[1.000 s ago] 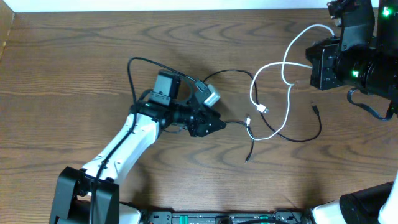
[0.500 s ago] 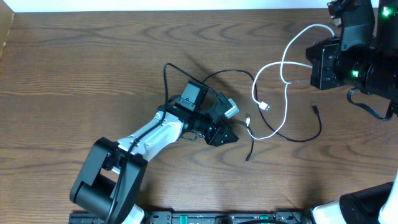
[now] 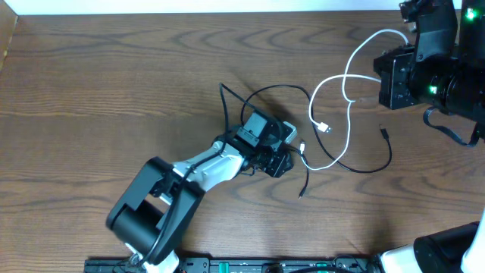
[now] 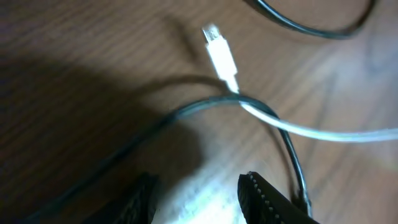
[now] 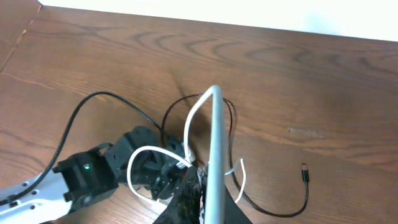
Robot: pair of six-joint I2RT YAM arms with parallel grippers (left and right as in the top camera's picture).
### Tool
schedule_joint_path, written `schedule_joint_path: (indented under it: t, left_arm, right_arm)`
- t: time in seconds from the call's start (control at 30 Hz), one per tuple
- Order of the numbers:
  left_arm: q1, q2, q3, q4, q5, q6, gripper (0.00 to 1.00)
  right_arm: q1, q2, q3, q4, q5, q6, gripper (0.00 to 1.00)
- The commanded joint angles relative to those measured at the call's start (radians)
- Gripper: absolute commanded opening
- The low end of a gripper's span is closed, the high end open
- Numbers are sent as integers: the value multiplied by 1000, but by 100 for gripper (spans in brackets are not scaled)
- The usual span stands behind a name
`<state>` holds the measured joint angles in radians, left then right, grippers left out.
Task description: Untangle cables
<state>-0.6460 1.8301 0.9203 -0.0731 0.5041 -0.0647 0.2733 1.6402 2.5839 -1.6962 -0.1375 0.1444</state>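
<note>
The white cable [image 3: 311, 106] and the black cable [image 3: 364, 171] lie crossed in loops on the wooden table, right of centre. My left gripper [image 3: 286, 159] is open and low over their left crossing. In the left wrist view its jaws [image 4: 199, 205] are empty, just short of the spot where the black cable [image 4: 186, 109] passes over the white cable [image 4: 323, 132] below the white plug [image 4: 219, 56]. My right gripper [image 3: 383, 80] is shut on the white cable [image 5: 213, 124], which hangs slack from its jaws [image 5: 202, 186]. A black plug end [image 5: 305, 173] lies loose on the table.
Another black plug end [image 3: 301, 193] lies near the front. The thick black wire of the left arm [image 3: 227, 106] arcs over the table behind the left gripper. The table's far edge [image 3: 227, 12] meets a white wall.
My left arm has swung right and stretched toward the cable crossing, so its open gripper is now over it. The right arm and the cables have not moved.
</note>
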Motion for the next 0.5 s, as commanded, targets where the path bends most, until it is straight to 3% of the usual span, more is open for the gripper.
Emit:
schedule_joint_path:
  t: [0.0,0.47]
  left_arm:
    - [-2,54,0,40,-53,-103,46]
    - [42,127,96,319,-221,-174,46]
  right_arm:
    - [-6,-6,-2,-2,7,-22,1]
    - [-6,-6,-2,-2,-54,-21,1]
